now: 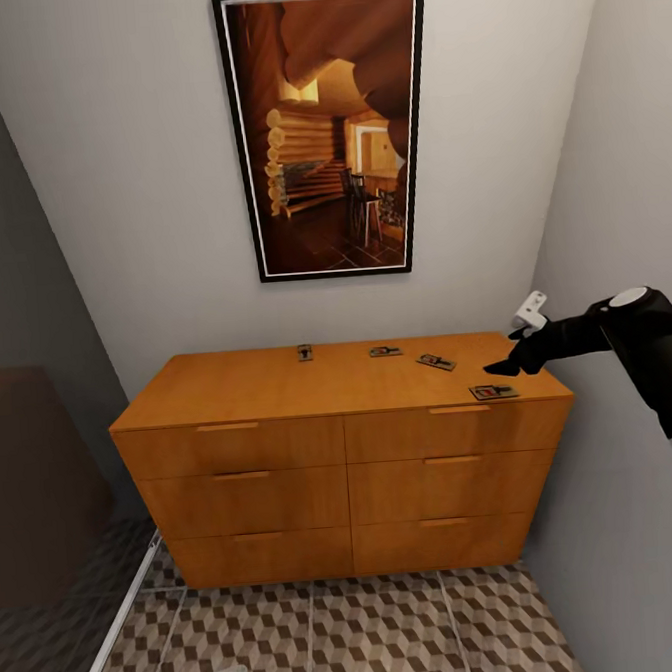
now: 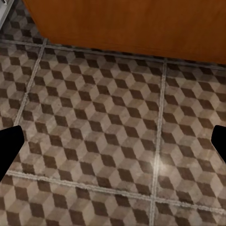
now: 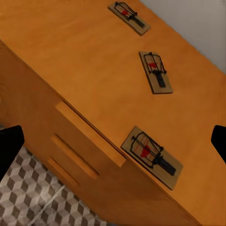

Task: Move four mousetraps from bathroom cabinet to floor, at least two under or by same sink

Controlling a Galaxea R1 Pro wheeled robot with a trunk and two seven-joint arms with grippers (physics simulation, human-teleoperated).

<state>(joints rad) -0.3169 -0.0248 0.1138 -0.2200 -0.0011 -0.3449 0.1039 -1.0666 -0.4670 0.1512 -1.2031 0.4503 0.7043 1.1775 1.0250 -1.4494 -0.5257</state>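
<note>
No legible text, label, brand, number or sign in any view. Checked: mousetraps (image 3: 151, 156) on the cabinet (image 1: 279, 380) top show a red patch and black metal only, possibly too small to resolve any print. Framed picture (image 1: 328, 128) on the wall shows a log-cabin interior, no caption. Floor tiles (image 2: 103, 141) carry a cube pattern only.

Four mousetraps (image 3: 151, 155) lying flat on cabinet (image 3: 70, 56) top, well apart

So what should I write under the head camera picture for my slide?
Four mousetraps sit on the orange cabinet while the right gripper hovers by the nearest.
</note>
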